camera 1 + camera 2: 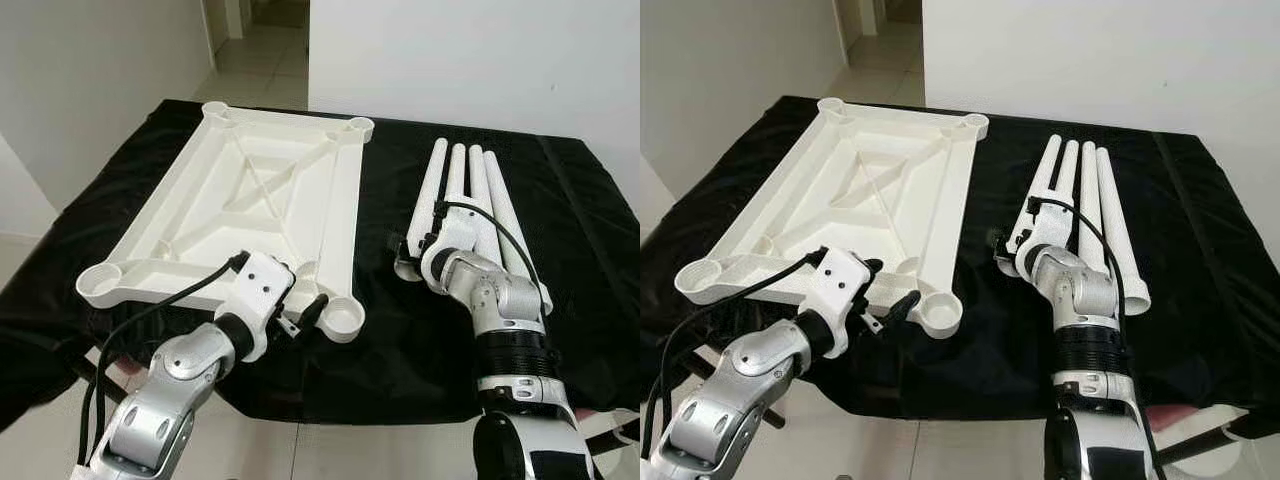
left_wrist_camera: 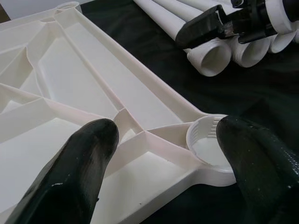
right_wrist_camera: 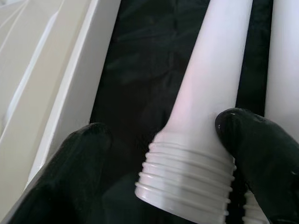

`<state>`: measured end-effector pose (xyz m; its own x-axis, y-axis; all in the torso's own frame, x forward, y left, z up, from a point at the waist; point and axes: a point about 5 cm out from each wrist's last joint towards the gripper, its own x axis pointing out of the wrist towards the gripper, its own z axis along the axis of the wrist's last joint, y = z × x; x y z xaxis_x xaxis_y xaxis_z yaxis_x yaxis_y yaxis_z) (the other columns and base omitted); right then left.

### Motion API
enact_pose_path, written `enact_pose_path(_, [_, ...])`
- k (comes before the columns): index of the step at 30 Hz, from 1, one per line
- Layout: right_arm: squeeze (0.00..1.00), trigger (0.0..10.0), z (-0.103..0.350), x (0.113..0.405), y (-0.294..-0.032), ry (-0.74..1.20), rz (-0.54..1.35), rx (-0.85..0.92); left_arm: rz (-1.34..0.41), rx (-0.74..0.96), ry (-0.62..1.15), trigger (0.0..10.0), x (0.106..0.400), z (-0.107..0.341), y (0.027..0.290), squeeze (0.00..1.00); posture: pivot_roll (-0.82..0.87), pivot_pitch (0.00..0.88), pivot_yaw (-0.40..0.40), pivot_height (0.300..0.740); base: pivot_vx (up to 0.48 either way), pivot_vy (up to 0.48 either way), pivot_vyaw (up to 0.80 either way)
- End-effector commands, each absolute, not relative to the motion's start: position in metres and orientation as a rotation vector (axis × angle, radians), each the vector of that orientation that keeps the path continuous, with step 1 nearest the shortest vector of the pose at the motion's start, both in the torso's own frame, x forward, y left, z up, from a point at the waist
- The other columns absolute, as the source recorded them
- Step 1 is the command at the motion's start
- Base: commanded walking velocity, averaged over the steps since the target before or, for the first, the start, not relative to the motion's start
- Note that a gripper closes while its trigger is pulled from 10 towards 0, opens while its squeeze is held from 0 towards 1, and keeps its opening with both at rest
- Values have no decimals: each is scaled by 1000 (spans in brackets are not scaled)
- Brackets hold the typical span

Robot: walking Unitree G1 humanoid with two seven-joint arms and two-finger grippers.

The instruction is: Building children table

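A white plastic tabletop [image 1: 240, 200] lies upside down on the black-covered table [image 1: 580, 210], with a round leg socket at each corner. My left gripper [image 1: 303, 300] is open at its near right corner, with its fingers on either side of the socket [image 2: 208, 144]. Several white legs [image 1: 480, 190] lie side by side to the right. My right gripper [image 3: 163, 140] is open astride the leftmost leg [image 3: 210, 79], just above its threaded end [image 3: 187, 177]. One finger is against the leg and the other stands apart from it.
The black cloth hangs over the table's near edge [image 1: 400, 400], close to both arms. A white wall [image 1: 480, 50] stands behind the table, and a doorway [image 1: 265, 40] opens at the back left. A black cable [image 1: 150, 320] runs along my left arm.
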<state>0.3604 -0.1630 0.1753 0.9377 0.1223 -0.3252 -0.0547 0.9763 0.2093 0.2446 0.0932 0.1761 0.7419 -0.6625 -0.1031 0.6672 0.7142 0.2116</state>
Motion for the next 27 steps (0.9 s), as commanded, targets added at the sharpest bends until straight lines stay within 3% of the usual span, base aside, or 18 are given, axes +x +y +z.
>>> enact_pose_path(1, [0, 10000, 162, 359, -160, 417, 99, 203, -779, 249, 43, 10000, 240, 173, 92, 0, -55, 118, 11, 740, 0, 0, 0])
enact_pose_path(10, [0, 10000, 153, 355, -174, 439, -45, 56, -765, 239, 61, 10000, 239, 170, 94, 0, -59, 121, 6, 740, 0, 0, 0])
enact_pose_path(15, [0, 10000, 153, 355, -174, 440, -48, 57, -765, 239, 62, 10000, 239, 170, 94, 0, -59, 121, 6, 740, 0, 0, 0])
enact_pose_path(19, [0, 10000, 132, 349, -169, 556, -16, 152, -765, 234, 65, 10000, 239, 170, 94, 0, -58, 122, 9, 740, 0, 0, 0])
enact_pose_path(20, [0, 9059, 129, 348, -167, 568, -11, 184, -764, 233, 65, 10000, 239, 170, 95, 0, -54, 122, 10, 740, 0, 0, 0])
enact_pose_path(21, [0, 9059, 129, 349, -167, 565, -11, 189, -763, 232, 65, 10000, 238, 170, 95, 0, -54, 122, 10, 740, 0, 0, 0])
enact_pose_path(22, [0, 6353, 131, 349, -166, 551, -5, 205, -762, 231, 66, 10000, 238, 170, 95, 0, -54, 122, 10, 740, 0, 0, 0])
enact_pose_path(23, [0, 6353, 132, 349, -165, 541, 0, 214, -761, 229, 67, 10000, 237, 170, 96, 0, -54, 122, 10, 740, 0, 0, 0])
enact_pose_path(24, [0, 4706, 133, 350, -166, 533, -3, 202, -758, 230, 69, 10000, 237, 170, 97, 0, -50, 120, 10, 740, 0, 0, 0])
enact_pose_path(26, [0, 3294, 133, 350, -166, 522, -4, 194, -754, 229, 73, 10000, 237, 169, 98, 0, -50, 120, 10, 740, 0, 0, 0])
enact_pose_path(27, [0, 3294, 133, 350, -166, 522, -4, 194, -754, 229, 73, 10000, 237, 169, 98, 0, -50, 120, 10, 740, 0, 0, 0])
